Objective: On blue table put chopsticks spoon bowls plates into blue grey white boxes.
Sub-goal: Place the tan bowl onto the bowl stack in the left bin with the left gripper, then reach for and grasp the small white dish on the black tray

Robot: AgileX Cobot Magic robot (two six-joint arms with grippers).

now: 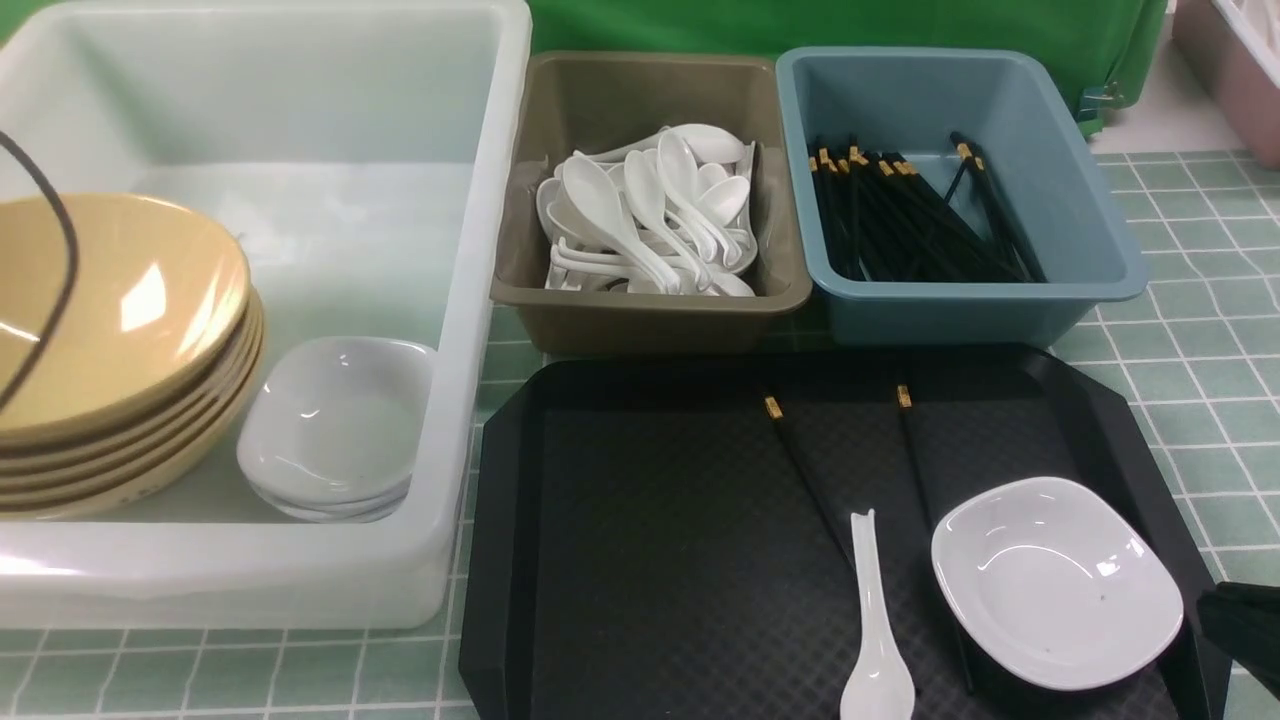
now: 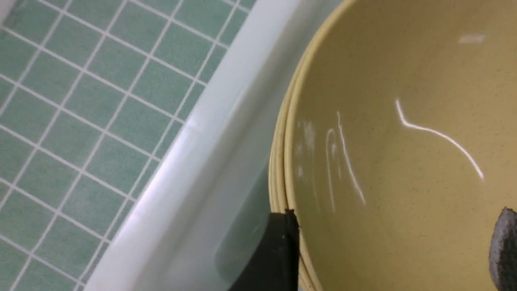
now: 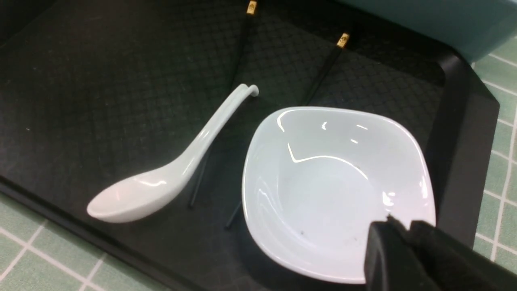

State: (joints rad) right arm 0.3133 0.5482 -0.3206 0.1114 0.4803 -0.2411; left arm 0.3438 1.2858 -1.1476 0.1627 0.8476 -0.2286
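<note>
The table [image 1: 1200, 330], pale green tile, stands before a green backdrop [image 1: 800, 25] with a black tray [image 1: 650, 520] at its near edge. On the tray's right side lies a white plate [image 1: 1055, 585], resting on one of two chopsticks [image 1: 915, 450]. The other stick passes under the handle of a spoon [image 1: 875, 640] just left of the plate, its scoop at the tray's near edge.

The right gripper [image 3: 404, 226] hangs over the plate's near right rim, jaws drawn almost together with only a slit between them. They do not touch the rim.

Behind the tray stand a grey box [image 1: 650, 320] heaped with spoons [image 1: 650, 220] and, touching it on the right, a blue box [image 1: 960, 320] holding a bundle [image 1: 920, 220] of black sticks.

To the left, the white box [image 1: 490, 200] holds stacked bowls [image 1: 120, 330] with stacked plates [image 1: 335, 430] just beside them. The left gripper [image 2: 398, 212] is spread wide across the top bowl's rim, one finger [image 2: 278, 250] outside against it, the other pad [image 2: 503, 242] well inside. A dark cable [image 1: 65, 250] loops over the bowls.

A pinkish crate [image 1: 1235, 70] sits far right.
</note>
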